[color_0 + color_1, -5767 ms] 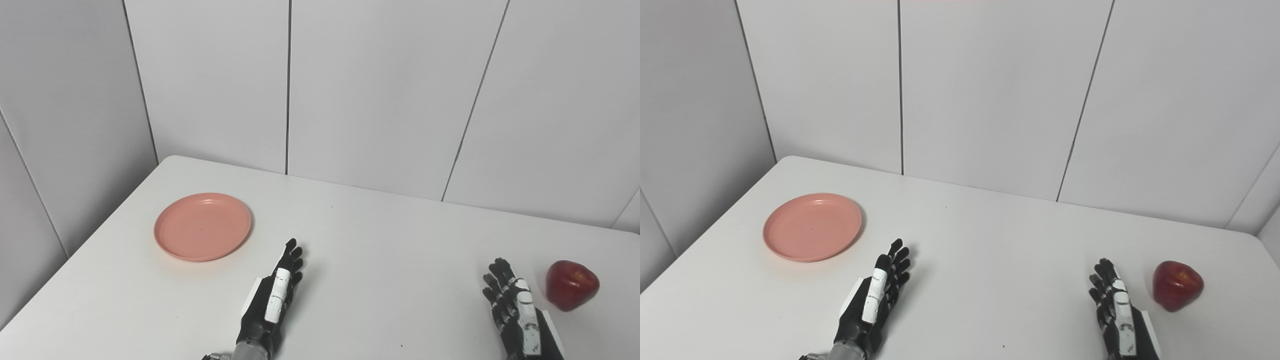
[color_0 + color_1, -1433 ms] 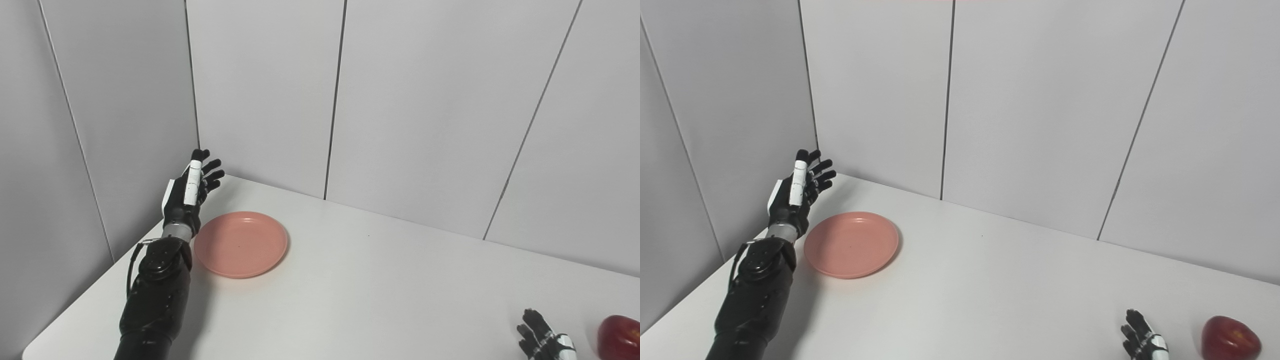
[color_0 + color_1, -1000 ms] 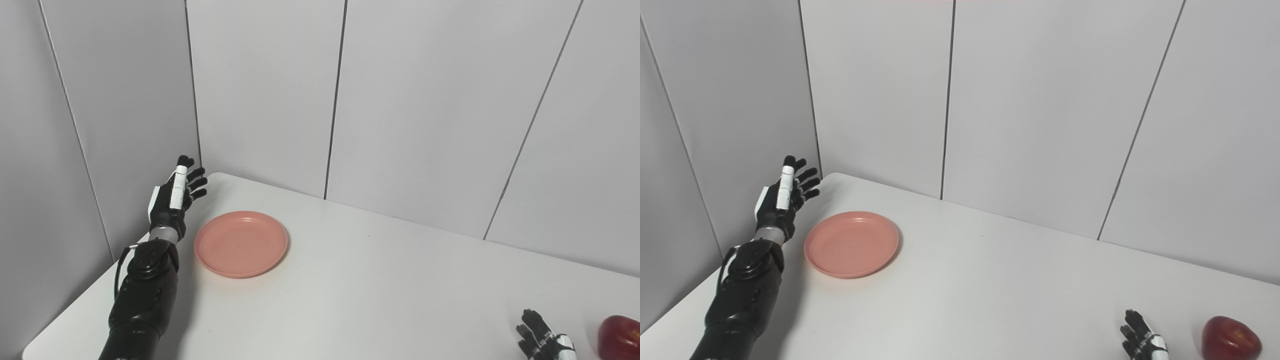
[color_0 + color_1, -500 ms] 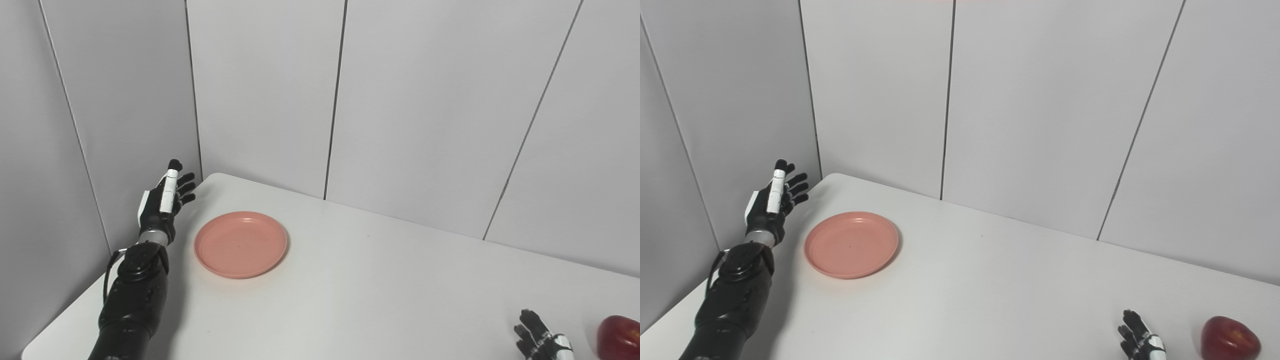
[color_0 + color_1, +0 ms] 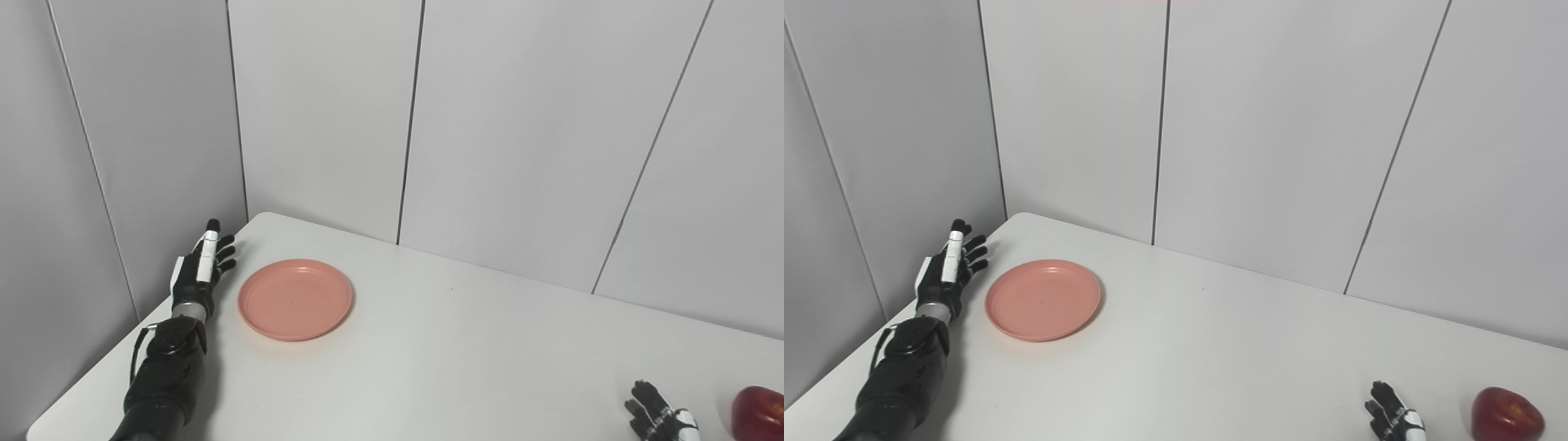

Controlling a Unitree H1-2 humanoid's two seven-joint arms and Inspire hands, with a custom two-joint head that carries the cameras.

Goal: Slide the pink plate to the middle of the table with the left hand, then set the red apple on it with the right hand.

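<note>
Reaching: the left hand [image 5: 199, 274] hangs just beside the left rim of the pink plate [image 5: 295, 298], apart from it, near the table's left edge.
Left fingers: spread and pointing away from the robot, holding nothing; palm appears turned toward the plate.
Plate position: flat on the white table [image 5: 441, 361], far over on its left side, well short of the middle where the task wants it.
Plate handling: likely light, stiff plastic with a low raised rim; on the smooth tabletop it should slide easily, perhaps too easily, and could spin or skate off line under an off-centre shove.
Plate contact: judged best on the outer left rim, low against the wall, pushing rightward through the plate's centre; no pinch needed.
Step in hand: lining up for the push; the slide is not yet begun.
Right hand [image 5: 1393, 418]: low at the picture's bottom edge, well apart from the plate on its right, just left of the apple; only the fingers show, apart and holding nothing.
Red apple [image 5: 1507, 414]: on the table far right of the plate, untouched.
Apple handling: firm, rounded, smooth-skinned and heavier than the plate; a wrapping hold around its widest part seems safest, since it may roll.
</note>
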